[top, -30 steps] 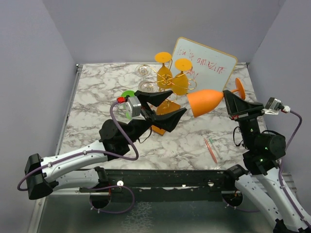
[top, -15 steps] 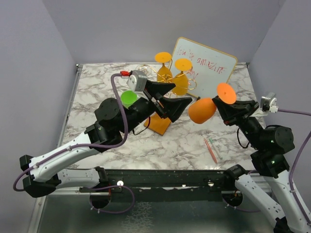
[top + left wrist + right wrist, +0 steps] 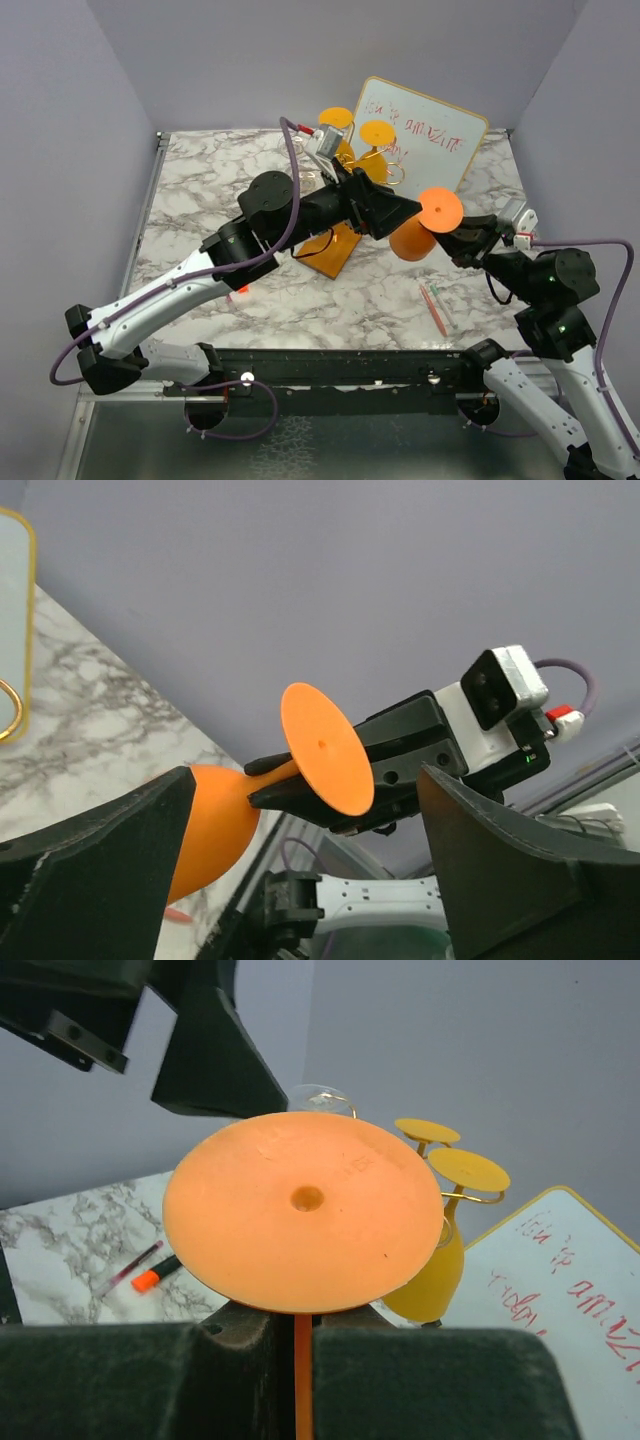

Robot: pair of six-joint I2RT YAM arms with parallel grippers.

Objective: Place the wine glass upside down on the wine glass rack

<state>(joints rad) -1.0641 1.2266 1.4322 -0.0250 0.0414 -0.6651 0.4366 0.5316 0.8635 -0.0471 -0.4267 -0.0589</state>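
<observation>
An orange wine glass [image 3: 412, 240] is held tilted above the table, its round foot [image 3: 440, 210] up and its bowl lower left. My right gripper [image 3: 463, 238] is shut on its stem; in the right wrist view the foot [image 3: 305, 1210] fills the middle above my closed pads [image 3: 400, 1380]. My left gripper [image 3: 408, 214] is open and empty right beside the glass; in its wrist view [image 3: 305, 780] the foot [image 3: 325, 748] sits between the spread fingers. The gold wire rack [image 3: 352, 150], on an orange-brown base [image 3: 330, 255], holds two yellow-orange glasses upside down [image 3: 440, 1260].
A whiteboard with red writing [image 3: 430, 140] leans behind the rack. A pen [image 3: 435, 307] lies on the marble table [image 3: 200, 200] near the right arm. An orange-and-black marker [image 3: 155, 1275] lies on the table. The left arm stretches across the rack's base.
My left gripper has swung right and forward, up to the glass. My right gripper has turned the glass so its foot faces up, and has carried it slightly left.
</observation>
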